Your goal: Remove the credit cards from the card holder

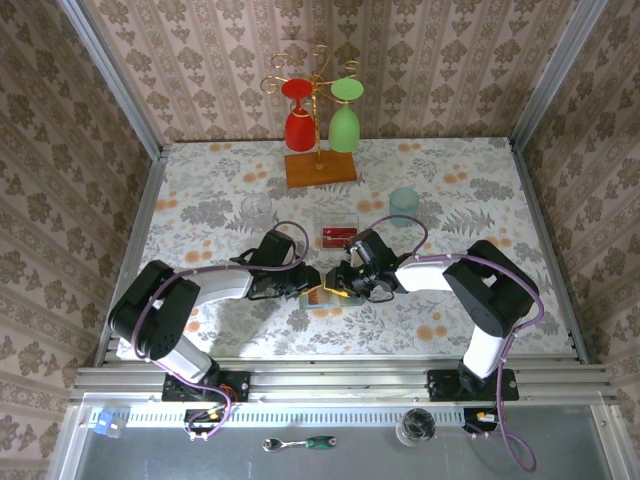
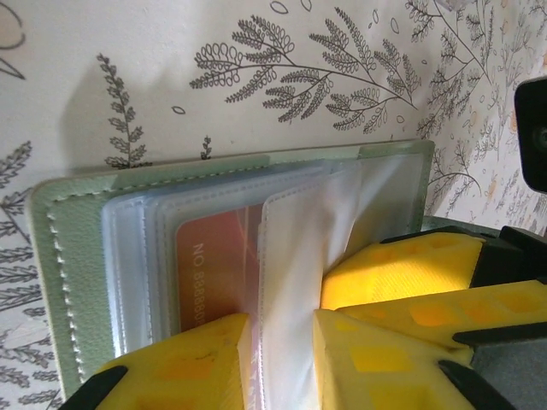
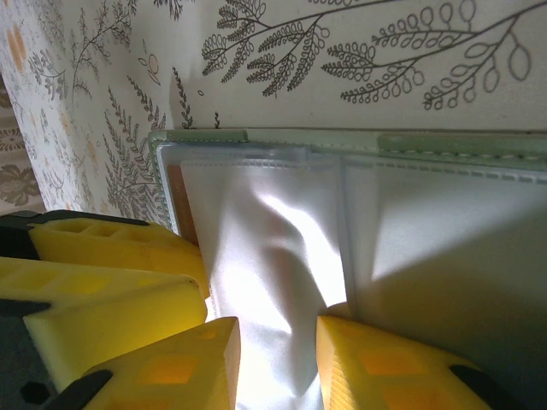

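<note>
Holder (image 1: 308,298) lies open on the table (image 1: 480,180), just below centre in the top view, between the two wrists, its long axis running left to right. From the left wrist we see its green cover at frame left and its clear sleeves fanned toward the right. An orange-red card (image 2: 214,269) sits in one sleeve, its print running up and down the frame, with further sleeves lying over its right part. The left gripper (image 2: 280,329) stands astride a raised sleeve, jaws narrowly apart; we cannot tell whether it pinches. The right gripper (image 3: 278,342) straddles a wrinkled sleeve the same way, its grip equally unclear. Above centre in the top view, well apart, a tray (image 1: 340,217) holds a red card (image 1: 338,236); a cup (image 1: 404,205) stands to its right and a glass (image 1: 256,210) to its left.
</note>
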`<state>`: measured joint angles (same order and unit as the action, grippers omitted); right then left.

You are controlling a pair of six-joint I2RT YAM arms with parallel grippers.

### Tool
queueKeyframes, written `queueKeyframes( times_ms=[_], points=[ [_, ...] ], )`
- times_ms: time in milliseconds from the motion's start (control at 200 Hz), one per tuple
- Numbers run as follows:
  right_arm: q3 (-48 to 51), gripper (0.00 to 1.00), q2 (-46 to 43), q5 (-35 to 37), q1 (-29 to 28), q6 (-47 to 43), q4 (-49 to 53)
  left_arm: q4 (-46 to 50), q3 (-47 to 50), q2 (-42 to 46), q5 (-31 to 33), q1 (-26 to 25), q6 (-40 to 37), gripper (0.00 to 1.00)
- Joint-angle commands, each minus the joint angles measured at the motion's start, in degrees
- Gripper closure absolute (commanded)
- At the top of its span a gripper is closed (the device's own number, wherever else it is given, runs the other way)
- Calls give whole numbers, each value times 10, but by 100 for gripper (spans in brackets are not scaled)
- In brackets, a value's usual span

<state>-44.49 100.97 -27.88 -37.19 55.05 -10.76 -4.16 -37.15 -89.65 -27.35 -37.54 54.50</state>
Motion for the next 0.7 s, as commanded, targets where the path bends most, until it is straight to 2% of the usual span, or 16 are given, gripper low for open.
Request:
queueKeyframes(
  times_ms=[0,305,695],
  points=[
    [15,70,6,9,6,10,1,-8,-3,-8,-12,-4,10,77],
    [16,70,-15,5,6,10,2,-4,-14,8,-14,-5,16,82],
    [12,69,-118,53,22,-29,96,27,-53,15,-10,-16,10,82]
  ],
)
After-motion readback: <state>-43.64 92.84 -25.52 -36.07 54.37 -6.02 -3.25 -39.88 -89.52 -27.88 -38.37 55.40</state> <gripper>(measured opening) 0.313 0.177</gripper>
